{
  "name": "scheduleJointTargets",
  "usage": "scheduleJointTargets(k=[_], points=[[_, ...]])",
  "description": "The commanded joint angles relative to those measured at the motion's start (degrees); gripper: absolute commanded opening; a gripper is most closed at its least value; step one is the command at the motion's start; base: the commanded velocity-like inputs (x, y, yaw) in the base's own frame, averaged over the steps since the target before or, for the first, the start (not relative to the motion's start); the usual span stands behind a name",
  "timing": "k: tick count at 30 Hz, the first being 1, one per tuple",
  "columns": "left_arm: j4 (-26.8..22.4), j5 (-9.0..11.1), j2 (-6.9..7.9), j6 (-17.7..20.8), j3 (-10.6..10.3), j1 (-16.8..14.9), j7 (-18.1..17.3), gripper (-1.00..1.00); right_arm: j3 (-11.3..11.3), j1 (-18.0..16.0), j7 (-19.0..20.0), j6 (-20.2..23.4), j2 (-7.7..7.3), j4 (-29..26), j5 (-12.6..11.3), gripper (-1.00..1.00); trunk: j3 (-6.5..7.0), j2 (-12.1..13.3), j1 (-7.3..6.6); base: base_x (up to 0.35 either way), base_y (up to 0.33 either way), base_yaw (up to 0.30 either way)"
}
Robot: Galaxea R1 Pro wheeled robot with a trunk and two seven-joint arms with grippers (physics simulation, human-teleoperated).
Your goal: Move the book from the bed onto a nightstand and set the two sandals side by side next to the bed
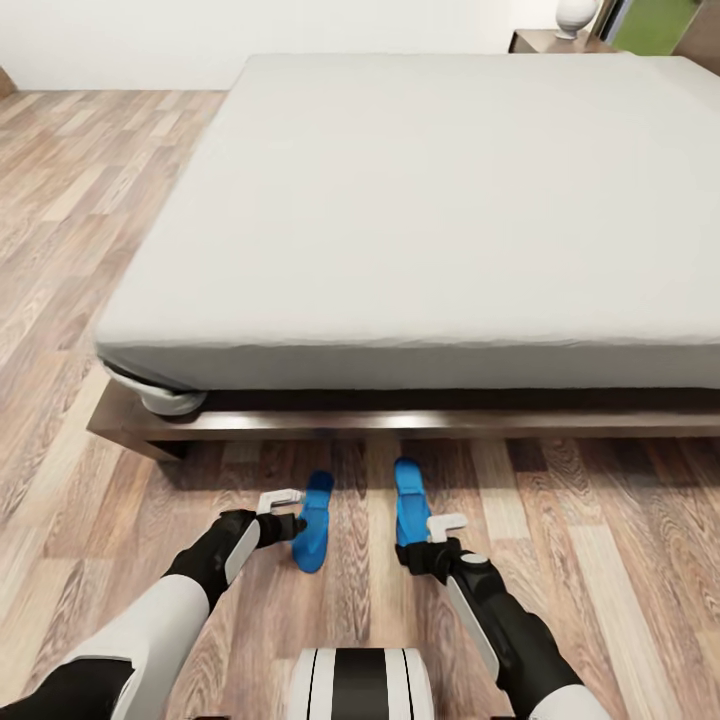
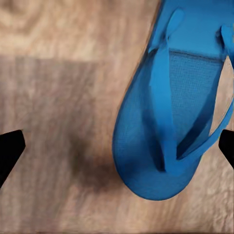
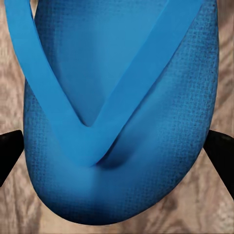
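left gripper (image 1: 292,512) spread, beside left sandal (image 1: 314,520) | right gripper (image 1: 432,535) spread astride right sandal (image 1: 409,500) | floor (image 1: 90,200) by bed (image 1: 440,200) | no legible writing

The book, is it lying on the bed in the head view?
No, the mattress of the bed is bare in the part that shows, and no book lies on it; two blue sandals lie on the floor in front.

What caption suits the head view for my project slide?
Both grippers, left and right, low over two blue sandals on the plank floor beside the bed.
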Motion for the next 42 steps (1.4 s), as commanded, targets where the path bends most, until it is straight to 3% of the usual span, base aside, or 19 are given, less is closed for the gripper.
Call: scheduleJointTargets(k=[1,4,6,19,29,42], points=[[-0.06,0.47,0.00,0.27,-0.12,-0.01,0.09,1.00,-0.61,-0.07,-0.14,0.27,0.03,0.22,-0.62,-1.00,-0.09,-0.01,-0.01,0.000,0.104,0.215],[-0.06,0.47,-0.12,0.27,-0.12,-0.02,0.09,1.00,-3.12,-0.26,-0.53,0.25,0.18,1.07,-0.70,-1.00,-0.24,-0.01,-0.01,0.000,0.036,0.179],[-0.06,0.47,-0.22,0.24,-0.12,-0.03,0.09,1.00,-3.61,-0.29,-0.92,0.24,0.28,1.17,-0.73,-1.00,-0.30,-0.01,-0.01,0.000,0.075,0.089],[-0.06,0.55,-0.20,0.25,-0.12,-0.04,0.17,1.00,-3.85,-0.29,-1.53,0.15,0.25,1.15,-0.68,-1.00,-0.33,-0.01,-0.01,0.107,0.204,0.006],[-0.06,0.56,-0.25,0.36,-0.11,-0.04,0.17,1.00,-3.82,-0.25,-1.47,0.19,0.25,1.15,-0.67,-1.00,-0.33,-0.01,-0.01,-0.200,0.152,0.000],[-0.09,0.73,-0.16,0.27,0.13,-0.03,0.16,1.00,-3.84,-0.23,-1.05,0.24,0.25,1.15,-0.75,-1.00,-0.55,-0.03,0.01,0.019,0.086,0.000]])
